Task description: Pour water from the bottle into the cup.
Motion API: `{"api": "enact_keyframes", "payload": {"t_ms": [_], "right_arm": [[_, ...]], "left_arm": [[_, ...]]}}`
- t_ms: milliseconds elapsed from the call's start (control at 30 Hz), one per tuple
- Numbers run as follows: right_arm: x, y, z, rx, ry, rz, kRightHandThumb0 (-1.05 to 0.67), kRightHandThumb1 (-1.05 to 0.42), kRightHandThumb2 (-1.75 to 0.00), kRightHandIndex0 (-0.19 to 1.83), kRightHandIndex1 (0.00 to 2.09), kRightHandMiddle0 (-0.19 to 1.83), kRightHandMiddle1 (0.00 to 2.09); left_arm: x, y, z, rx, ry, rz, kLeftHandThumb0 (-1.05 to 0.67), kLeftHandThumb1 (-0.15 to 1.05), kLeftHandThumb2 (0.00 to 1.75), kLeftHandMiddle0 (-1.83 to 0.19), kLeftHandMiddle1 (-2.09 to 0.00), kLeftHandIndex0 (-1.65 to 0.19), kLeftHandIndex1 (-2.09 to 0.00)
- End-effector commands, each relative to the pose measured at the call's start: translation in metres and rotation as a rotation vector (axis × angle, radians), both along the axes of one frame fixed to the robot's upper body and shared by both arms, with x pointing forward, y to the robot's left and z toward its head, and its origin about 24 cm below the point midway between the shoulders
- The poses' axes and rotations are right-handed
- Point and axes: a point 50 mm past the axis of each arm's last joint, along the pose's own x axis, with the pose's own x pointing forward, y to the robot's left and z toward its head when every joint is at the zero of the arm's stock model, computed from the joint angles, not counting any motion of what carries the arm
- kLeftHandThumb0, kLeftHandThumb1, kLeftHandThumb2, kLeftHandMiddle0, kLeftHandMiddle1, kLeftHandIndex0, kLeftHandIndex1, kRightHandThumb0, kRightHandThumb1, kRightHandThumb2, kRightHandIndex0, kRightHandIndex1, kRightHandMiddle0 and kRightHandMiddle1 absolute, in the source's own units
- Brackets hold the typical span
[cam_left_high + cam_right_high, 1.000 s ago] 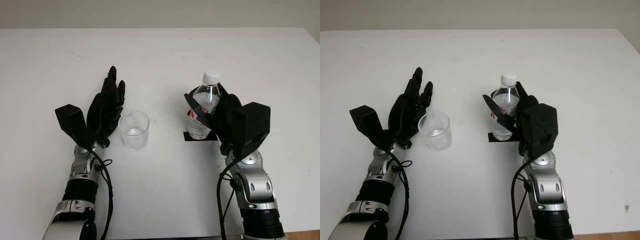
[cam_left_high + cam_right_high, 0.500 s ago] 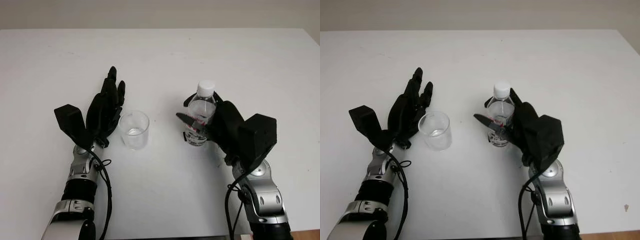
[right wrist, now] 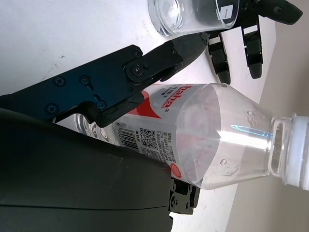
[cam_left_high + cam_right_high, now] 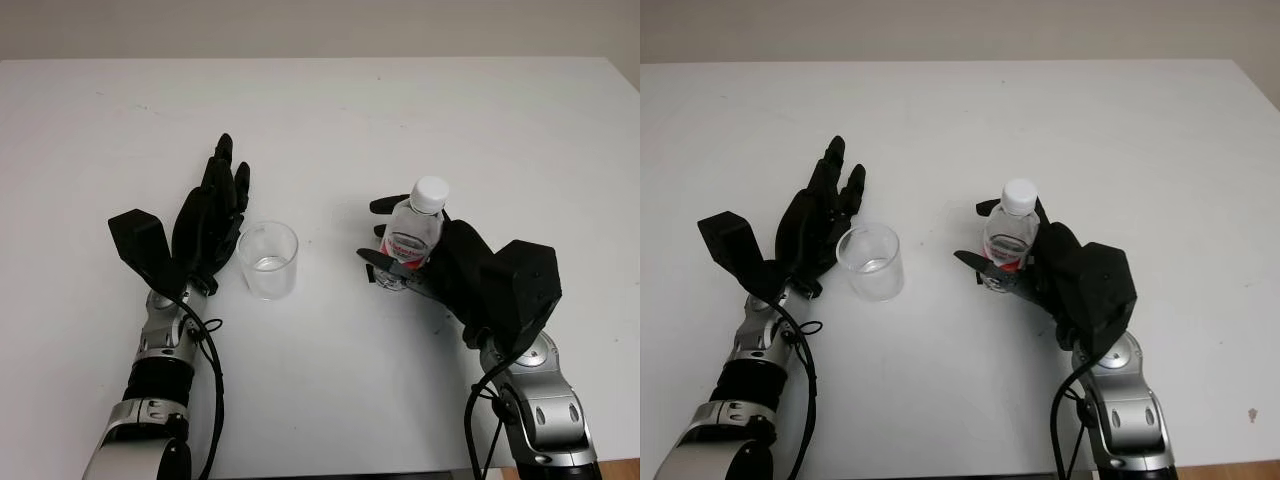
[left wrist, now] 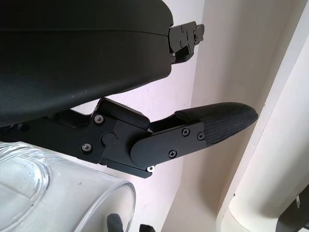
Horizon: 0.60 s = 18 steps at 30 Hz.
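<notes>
A clear plastic bottle (image 4: 410, 236) with a white cap and a red label is held on the small black mat, leaning back toward me, with my right hand (image 4: 402, 262) half open around its body. The right wrist view shows the bottle (image 3: 193, 133) between the fingers (image 3: 116, 82) and the palm. A clear cup (image 4: 268, 260) stands upright on the white table (image 4: 330, 120) left of the bottle, with a little water at its bottom. My left hand (image 4: 212, 215) is open right beside the cup's left side. The cup's rim (image 5: 67, 193) appears in the left wrist view.
The table's far edge (image 4: 320, 58) meets a pale wall. Bare tabletop lies between the cup and the bottle and all around both arms.
My right hand has lowered the bottle onto the small black mat and drawn it back and rightwards; an edge of the mat still shows left of the bottle's base. The left hand and cup have stayed put.
</notes>
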Motion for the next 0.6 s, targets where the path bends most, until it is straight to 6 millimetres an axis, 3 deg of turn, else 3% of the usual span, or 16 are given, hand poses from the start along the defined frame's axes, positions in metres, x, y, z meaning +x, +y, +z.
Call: {"api": "enact_keyframes", "payload": {"t_ms": [0,33,67,233,400,567], "right_arm": [[-0.001,-0.003,-0.001,-0.018,0.002,-0.002,-0.67,-0.86,-0.05,-0.11,0.49,-0.16,0.80],[-0.001,-0.003,-0.001,-0.019,0.003,-0.001,-0.69,-0.85,-0.05,-0.10,0.27,-0.15,0.62],[-0.001,-0.003,-0.001,-0.021,0.003,0.001,-0.70,-0.85,-0.05,-0.10,0.18,-0.16,0.53],[-0.002,-0.006,0.001,-0.032,-0.017,0.036,-0.84,-0.85,-0.05,-0.19,0.01,-0.19,0.07],[-0.004,-0.011,0.002,-0.122,-0.089,0.032,-1.01,-0.88,-0.06,-0.19,0.00,-0.19,0.00],[-0.010,-0.017,0.000,-0.140,-0.161,-0.015,-1.05,-0.89,-0.06,-0.19,0.00,-0.19,0.00]], "left_arm": [[-0.005,0.003,-0.016,-0.004,0.059,0.007,-0.86,1.05,0.70,0.14,-0.06,0.18,-0.05],[-0.005,0.003,-0.016,-0.006,0.057,0.007,-0.86,1.05,0.70,0.14,-0.05,0.18,-0.05],[-0.005,0.003,-0.015,-0.007,0.057,0.006,-0.86,1.05,0.70,0.14,-0.05,0.18,-0.05],[-0.004,0.002,-0.014,-0.005,0.056,0.004,-0.86,1.05,0.71,0.14,-0.05,0.18,-0.05],[-0.004,0.001,-0.013,-0.011,0.049,0.000,-0.86,1.05,0.70,0.14,-0.05,0.18,-0.05],[-0.003,-0.002,-0.012,-0.004,0.044,-0.006,-0.86,1.05,0.70,0.15,-0.05,0.18,-0.05]]}}
